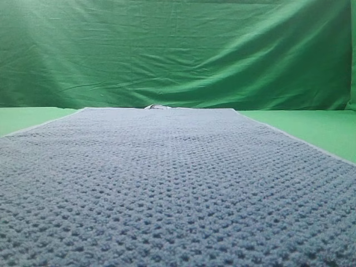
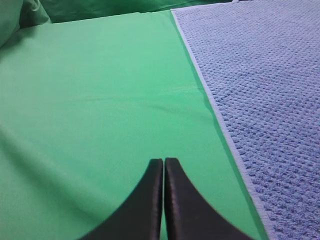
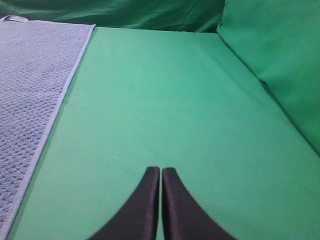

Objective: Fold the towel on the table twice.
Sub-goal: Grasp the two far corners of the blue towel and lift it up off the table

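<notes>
A staged recording set, like a lab or studio: the table is draped in smooth bright green fabric, and a wrinkled green backdrop curtain closes it off behind

The left claw hangs over bare desk just left of the towel, its two black fingers pressed together, holding nothing. The right claw hangs over the desk to the towel's right, fingers likewise closed and empty.
</notes>
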{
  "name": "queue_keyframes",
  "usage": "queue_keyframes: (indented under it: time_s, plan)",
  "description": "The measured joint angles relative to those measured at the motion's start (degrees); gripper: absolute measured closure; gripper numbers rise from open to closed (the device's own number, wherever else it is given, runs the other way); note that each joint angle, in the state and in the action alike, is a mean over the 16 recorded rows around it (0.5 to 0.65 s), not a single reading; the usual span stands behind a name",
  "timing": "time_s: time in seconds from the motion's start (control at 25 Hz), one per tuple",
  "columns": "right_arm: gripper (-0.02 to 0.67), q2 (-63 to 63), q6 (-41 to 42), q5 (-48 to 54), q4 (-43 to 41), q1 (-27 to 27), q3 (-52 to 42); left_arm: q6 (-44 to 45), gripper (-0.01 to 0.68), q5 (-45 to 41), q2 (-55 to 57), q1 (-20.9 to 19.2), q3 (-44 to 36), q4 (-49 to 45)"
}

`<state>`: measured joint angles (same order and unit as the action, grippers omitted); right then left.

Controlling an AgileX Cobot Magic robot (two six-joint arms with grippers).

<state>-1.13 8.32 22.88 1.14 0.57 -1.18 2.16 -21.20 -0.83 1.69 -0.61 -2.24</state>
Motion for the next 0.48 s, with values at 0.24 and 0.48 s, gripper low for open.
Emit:
queue_keyframes:
  time_s: [0.24, 0.48]
  plan:
    - [0.649, 0.0, 0.0, 0.0, 0.0, 0.0, 0.0, 0.0, 0.673, 0.0, 0.0, 0.0, 0.0, 0.0]
    - [0.649, 0.0, 0.0, 0.0, 0.0, 0.0, 0.0, 0.0, 0.673, 0.0, 0.0, 0.0, 0.0, 0.0]
